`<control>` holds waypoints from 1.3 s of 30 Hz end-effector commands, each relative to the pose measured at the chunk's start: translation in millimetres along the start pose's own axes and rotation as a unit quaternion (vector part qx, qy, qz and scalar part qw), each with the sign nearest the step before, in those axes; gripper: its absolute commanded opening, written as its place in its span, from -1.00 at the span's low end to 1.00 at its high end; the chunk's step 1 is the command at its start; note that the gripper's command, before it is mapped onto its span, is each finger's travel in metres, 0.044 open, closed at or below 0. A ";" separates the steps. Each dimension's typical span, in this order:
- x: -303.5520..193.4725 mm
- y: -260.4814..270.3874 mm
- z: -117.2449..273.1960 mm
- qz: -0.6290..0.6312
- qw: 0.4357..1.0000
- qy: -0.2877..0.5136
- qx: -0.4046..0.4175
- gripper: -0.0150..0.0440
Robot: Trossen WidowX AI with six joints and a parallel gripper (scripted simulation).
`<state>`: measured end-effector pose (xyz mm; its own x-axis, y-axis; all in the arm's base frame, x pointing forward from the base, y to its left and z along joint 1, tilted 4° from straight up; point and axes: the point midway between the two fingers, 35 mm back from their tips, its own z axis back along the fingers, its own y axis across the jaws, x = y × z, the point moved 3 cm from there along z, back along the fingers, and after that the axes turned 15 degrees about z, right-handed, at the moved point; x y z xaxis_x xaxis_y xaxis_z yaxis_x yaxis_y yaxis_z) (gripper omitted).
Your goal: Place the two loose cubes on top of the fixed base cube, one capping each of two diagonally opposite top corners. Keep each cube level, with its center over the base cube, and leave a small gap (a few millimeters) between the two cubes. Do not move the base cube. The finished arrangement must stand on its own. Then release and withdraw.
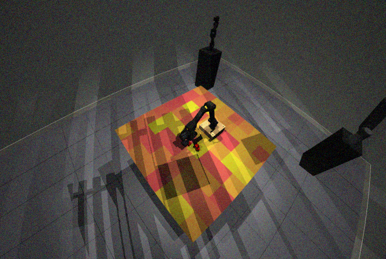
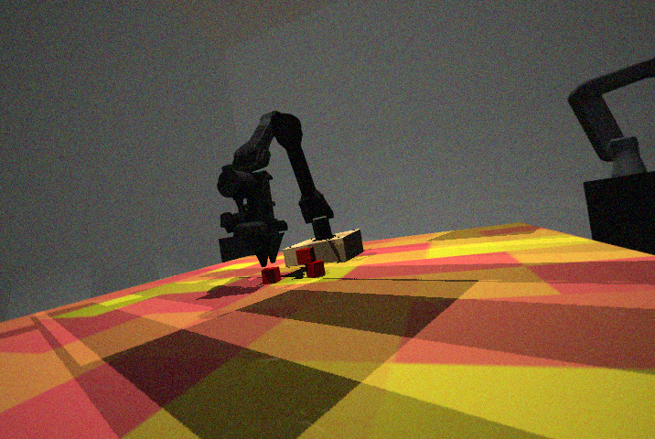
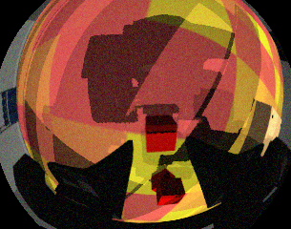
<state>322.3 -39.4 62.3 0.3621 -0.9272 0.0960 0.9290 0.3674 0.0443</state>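
The base cube (image 2: 316, 269) is red and stands on the patterned table. One red cube (image 2: 305, 255) rests on top of it, offset toward a corner. The stacked pair (image 1: 196, 147) (image 3: 170, 188) also shows in the top view and the wrist view, where I cannot clearly tell the two cubes apart. The other loose red cube (image 1: 189, 142) (image 2: 270, 275) (image 3: 160, 142) lies on the table, left of the stack in the exterior view. My gripper (image 2: 269, 263) (image 3: 159, 143) is open and empty, pointing down just above this cube, with one fingertip toward each side of it.
The arm's pale mounting block (image 1: 210, 131) (image 2: 322, 251) stands close behind the stack. The colourful table (image 1: 193, 225) (image 2: 468, 393) carries dark shadows. Another arm on a black pedestal (image 1: 331, 152) (image 2: 634, 212) stands off the table to the right.
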 end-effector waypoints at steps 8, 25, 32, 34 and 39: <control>-1.6 -1.5 -21.5 0.002 1.000 0.004 -0.004 0.41; -1.0 -0.4 -18.2 0.002 1.000 0.004 -0.004 -0.14; 0.5 2.6 3.1 0.002 1.000 0.004 -0.004 -0.14; 0.8 3.2 9.3 0.002 1.000 0.004 -0.004 -0.14; 1.3 4.0 24.9 0.002 1.000 0.004 -0.004 -0.14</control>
<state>323.1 -38.3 72.5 0.3699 -0.9253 0.0833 0.9278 0.3726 0.0191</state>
